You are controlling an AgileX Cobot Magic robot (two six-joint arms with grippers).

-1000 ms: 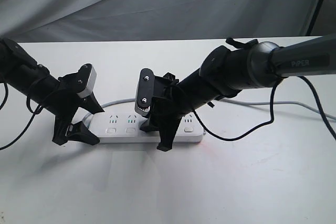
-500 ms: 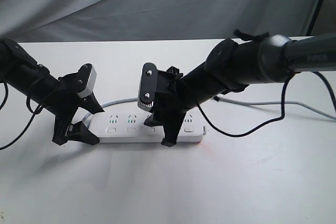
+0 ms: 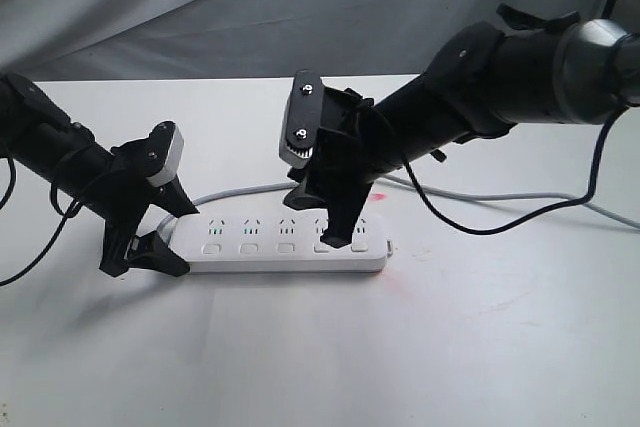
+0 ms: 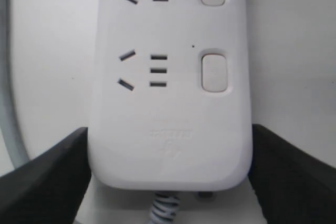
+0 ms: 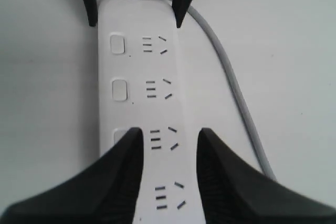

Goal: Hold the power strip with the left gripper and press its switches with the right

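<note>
The white power strip (image 3: 270, 257) lies flat on the table, its row of switches (image 3: 249, 247) facing up. My left gripper (image 3: 180, 240) is shut on its cord end; in the left wrist view both black jaws press the sides of the power strip (image 4: 168, 103), next to a switch (image 4: 214, 72). My right gripper (image 3: 318, 222) hovers open over the strip's right half, one fingertip (image 3: 336, 239) near the fourth switch. In the right wrist view its fingers (image 5: 121, 177) straddle the sockets and partly hide a switch (image 5: 117, 132). I cannot tell if it touches.
The thin grey cord (image 3: 500, 195) loops behind the strip and runs off to the right across the white table (image 3: 450, 347). A grey cloth backdrop (image 3: 300, 7) hangs behind. Loose black cables (image 3: 470, 230) droop from the right arm.
My right gripper has lifted and shifted right along the strip, from the third switch towards the fourth. The left gripper and the strip have stayed put.
</note>
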